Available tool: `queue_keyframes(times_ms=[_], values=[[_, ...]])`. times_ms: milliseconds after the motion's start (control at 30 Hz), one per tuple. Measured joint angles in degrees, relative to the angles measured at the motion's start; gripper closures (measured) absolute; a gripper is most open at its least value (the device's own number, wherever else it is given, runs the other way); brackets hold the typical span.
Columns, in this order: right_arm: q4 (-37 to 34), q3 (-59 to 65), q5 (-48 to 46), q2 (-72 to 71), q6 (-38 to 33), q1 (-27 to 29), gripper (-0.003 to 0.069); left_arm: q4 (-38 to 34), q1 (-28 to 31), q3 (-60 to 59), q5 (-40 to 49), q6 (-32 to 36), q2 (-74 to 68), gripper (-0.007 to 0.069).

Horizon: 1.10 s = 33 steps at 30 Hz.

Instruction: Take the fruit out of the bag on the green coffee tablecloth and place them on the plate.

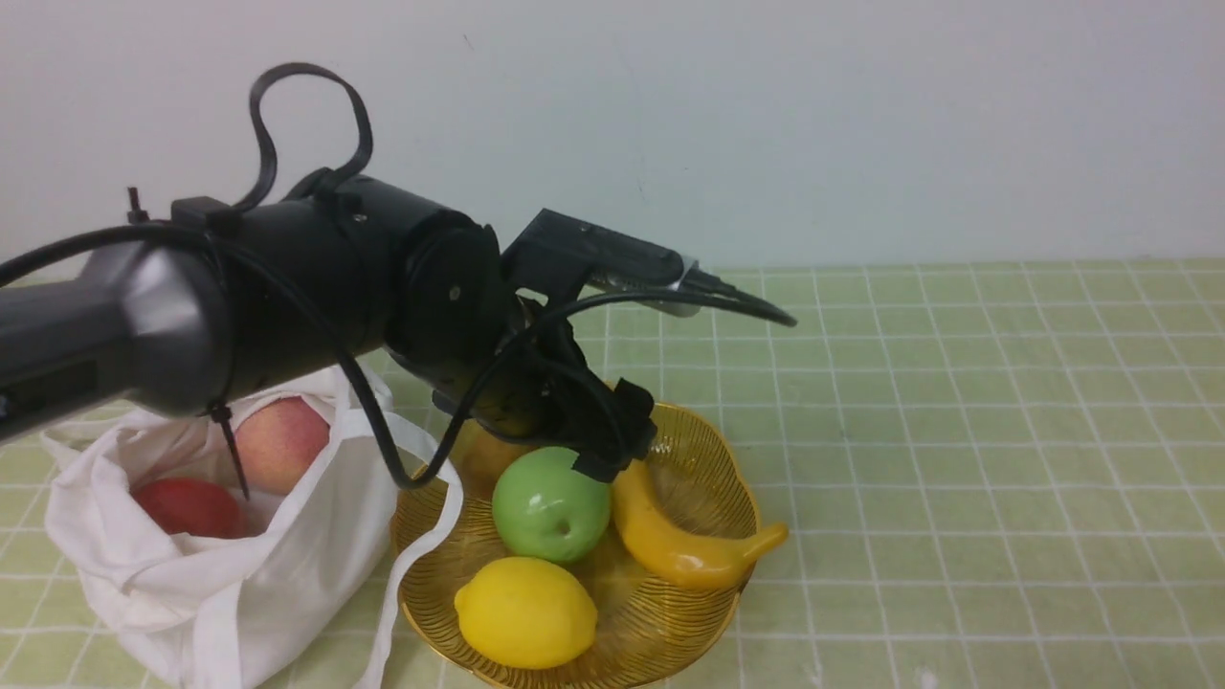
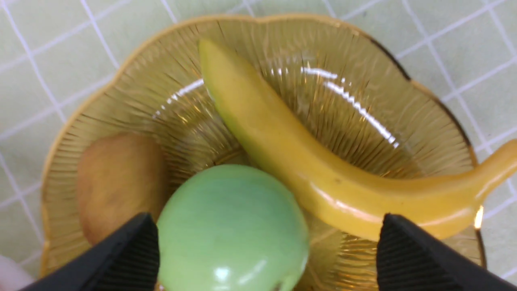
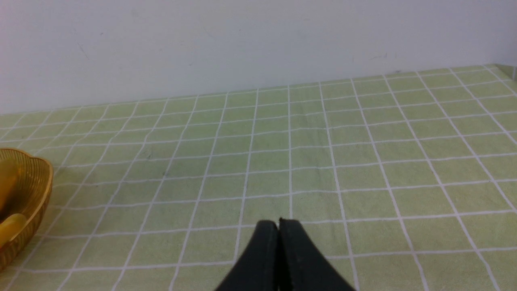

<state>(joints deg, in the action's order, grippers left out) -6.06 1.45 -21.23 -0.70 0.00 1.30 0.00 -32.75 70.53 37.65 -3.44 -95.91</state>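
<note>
Front view: left gripper point(image 1: 612, 448) hangs low over the amber see-through ribbed plate with scalloped rim point(image 1: 716, 448), directly above the glossy bright green apple point(image 1: 552, 505).

Left wrist view: the black fingers stand wide apart. One is at the apple's side, contact unclear; the other is well clear of it. Reads as released, with the apple's weight on the plate.

The apple sits between a curved yellow banana point(image 1: 675, 541) and a brownish oval fruit point(image 2: 117, 178), with a yellow lemon point(image 1: 524, 612) nearer the camera. Judgement: the neighbours wedge it, so it is unlikely to roll.

The soft white cloth bag point(image 1: 239, 593) slumps open just beside the plate on the pale green gridded tablecloth point(image 1: 957, 431). It holds a dark red apple point(image 1: 187, 505) and a pink-yellow blushed fruit point(image 1: 282, 440), not yet moved.

Right wrist view: right gripper point(image 3: 278, 223) is pinched together on nothing and parked well apart from the plate, presumably to leave the left arm room.
</note>
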Motion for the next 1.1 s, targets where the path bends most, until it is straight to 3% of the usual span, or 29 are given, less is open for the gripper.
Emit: queue_keyframes(times_ms=[267,400,467,500,567,667,900,1100], values=[[0.00,0.00,0.00,0.00,0.00,0.00,0.0673,0.49,0.00,0.00,0.18,0.00,8.89,-0.0026],[0.00,0.00,0.00,0.00,0.00,0.00,0.0673,0.50,0.00,0.00,1.72,0.00,15.47,0.0086],[0.00,0.00,0.00,0.00,0.00,0.00,0.0673,0.72,0.00,0.00,4.32,0.00,21.34,0.0246],[0.00,0.00,0.00,0.00,0.00,0.00,0.0673,0.99,0.00,0.00,4.80,0.00,22.09,0.0272],[0.00,0.00,0.00,0.00,0.00,0.00,0.0673,2.75,0.00,0.02,9.47,0.00,26.41,0.0425],[0.00,0.00,0.00,0.00,0.00,0.00,0.0673,5.88,0.00,0.02,15.70,0.00,30.97,0.0575],[0.00,0.00,0.00,0.00,0.00,0.00,0.0673,13.47,0.00,-5.61,25.94,-3.15,41.36,0.0632],[0.00,0.00,0.00,0.00,0.00,0.00,0.0673,13.07,0.00,-19.20,23.05,-8.48,54.38,0.0632]])
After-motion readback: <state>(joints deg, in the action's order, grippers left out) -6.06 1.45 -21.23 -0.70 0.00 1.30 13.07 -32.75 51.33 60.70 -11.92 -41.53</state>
